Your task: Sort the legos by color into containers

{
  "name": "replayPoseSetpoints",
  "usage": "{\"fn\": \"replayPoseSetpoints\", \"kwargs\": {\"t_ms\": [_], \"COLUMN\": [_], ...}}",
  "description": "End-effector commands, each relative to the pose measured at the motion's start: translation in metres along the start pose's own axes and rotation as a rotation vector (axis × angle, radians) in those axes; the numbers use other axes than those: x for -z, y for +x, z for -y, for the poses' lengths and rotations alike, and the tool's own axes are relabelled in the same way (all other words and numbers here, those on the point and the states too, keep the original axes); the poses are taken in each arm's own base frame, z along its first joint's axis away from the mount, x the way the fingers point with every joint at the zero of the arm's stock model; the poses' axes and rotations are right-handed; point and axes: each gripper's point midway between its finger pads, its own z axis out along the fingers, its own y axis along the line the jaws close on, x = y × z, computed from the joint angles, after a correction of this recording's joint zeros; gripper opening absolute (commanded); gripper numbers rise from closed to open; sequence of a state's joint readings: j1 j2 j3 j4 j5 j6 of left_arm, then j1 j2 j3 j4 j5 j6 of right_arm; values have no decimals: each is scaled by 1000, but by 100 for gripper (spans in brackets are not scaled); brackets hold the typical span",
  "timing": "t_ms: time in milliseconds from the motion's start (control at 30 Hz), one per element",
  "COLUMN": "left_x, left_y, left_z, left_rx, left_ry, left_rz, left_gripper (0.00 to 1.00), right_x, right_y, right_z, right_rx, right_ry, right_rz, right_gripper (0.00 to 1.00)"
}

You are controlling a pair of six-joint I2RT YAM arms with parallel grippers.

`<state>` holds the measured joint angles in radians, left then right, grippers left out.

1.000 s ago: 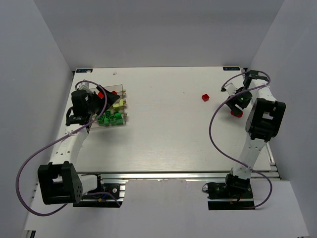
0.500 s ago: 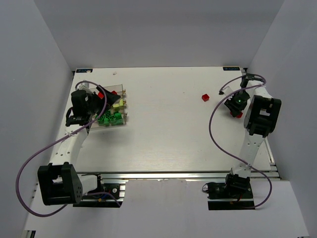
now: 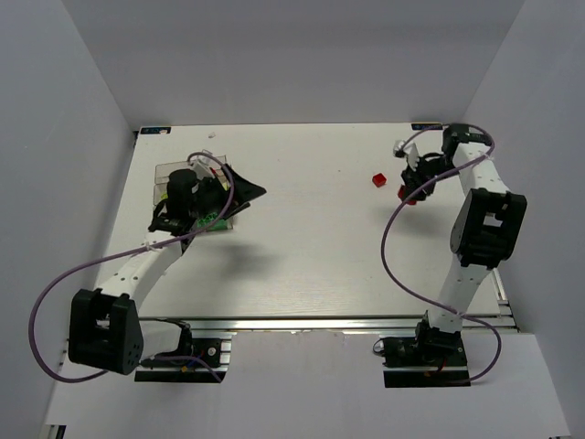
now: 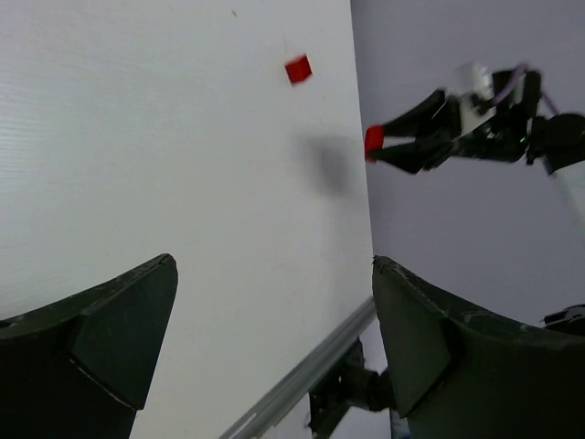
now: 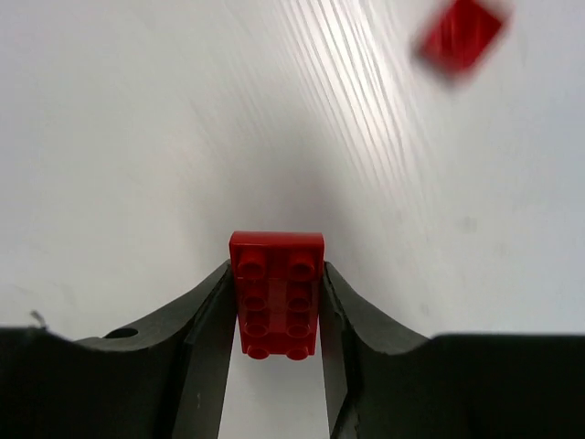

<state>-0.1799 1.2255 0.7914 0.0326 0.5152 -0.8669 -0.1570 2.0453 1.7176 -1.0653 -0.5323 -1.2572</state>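
Note:
My right gripper (image 3: 405, 193) is shut on a red studded lego (image 5: 276, 293), held between both fingers above the table at the far right; it shows as a red speck in the left wrist view (image 4: 373, 140). A second red lego (image 3: 379, 179) lies loose on the table just left of it, also in the right wrist view (image 5: 462, 32) and the left wrist view (image 4: 297, 69). My left gripper (image 3: 249, 191) is open and empty, lifted just right of the clear compartment tray (image 3: 172, 170). Green legos (image 3: 212, 219) show in the tray under the arm.
White walls close in the table on three sides. The metal rail (image 3: 320, 322) runs along the near edge. The left arm's cable (image 3: 212, 161) loops over the tray.
My left arm has swung right, its fingers now past the tray. My right gripper has lifted the red lego from the right edge and moved left toward the loose red lego.

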Motion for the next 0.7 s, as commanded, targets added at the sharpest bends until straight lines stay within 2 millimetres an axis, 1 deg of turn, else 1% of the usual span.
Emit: {"fn": "replayPoseSetpoints", "kwargs": {"t_ms": [0,33,67,100,133,167,200,233,267,300,333,367,400,500,533,567,667], "left_x": [-12,-16,-18,-20,-24,-26,-27,-32,-33,-35,-36,-39,-39,-40,-40,-41,-43], "left_y": [20,28,30,30,35,34,32,38,35,36,39,40,39,44,49,51,61], "left_z": [25,33,37,43,48,52,59,61,69,74,79,80,85,94,96,96,96], "left_rx": [-21,-28,-21,-27,-27,-15,-18,-14,-10,-12,-15,-14,-19,-23,-23,-23,-20], "left_ry": [103,121,131,151,164,175,197,205,221,234,245,245,254,275,279,279,269], "left_rz": [-67,-89,-95,-91,-101,-98,-89,-106,-103,-104,-110,-114,-109,-117,-131,-137,-164], "left_gripper": [96,96,97,97,97,97,97,97,97,97,97,97,97,97,96,96,93], "right_x": [22,22,21,20,16,13,11,5,4,3,-1,-1,-3,-11,-12,-17,-23], "right_y": [-115,-132,-163,-174,-183,-205,-213,-217,-236,-242,-244,-253,-259,-266,-267,-268,-272], "right_z": [-80,-88,-114,-126,-139,-159,-169,-178,-189,-193,-199,-207,-207,-218,-220,-224,-231], "right_rx": [169,185,220,172,170,232,218,225,300,310,264,292,318,325,326,325,344], "right_ry": [-166,-178,-234,-270,-306,-339,-360,-374,-361,-359,-374,-369,-354,-368,-369,-367,-358], "right_rz": [360,410,479,498,516,550,550,547,579,590,584,597,610,587,584,569,561], "right_gripper": [0,0,0,0,0,0,0,0,0,0,0,0,0,0,0,0,0]}}
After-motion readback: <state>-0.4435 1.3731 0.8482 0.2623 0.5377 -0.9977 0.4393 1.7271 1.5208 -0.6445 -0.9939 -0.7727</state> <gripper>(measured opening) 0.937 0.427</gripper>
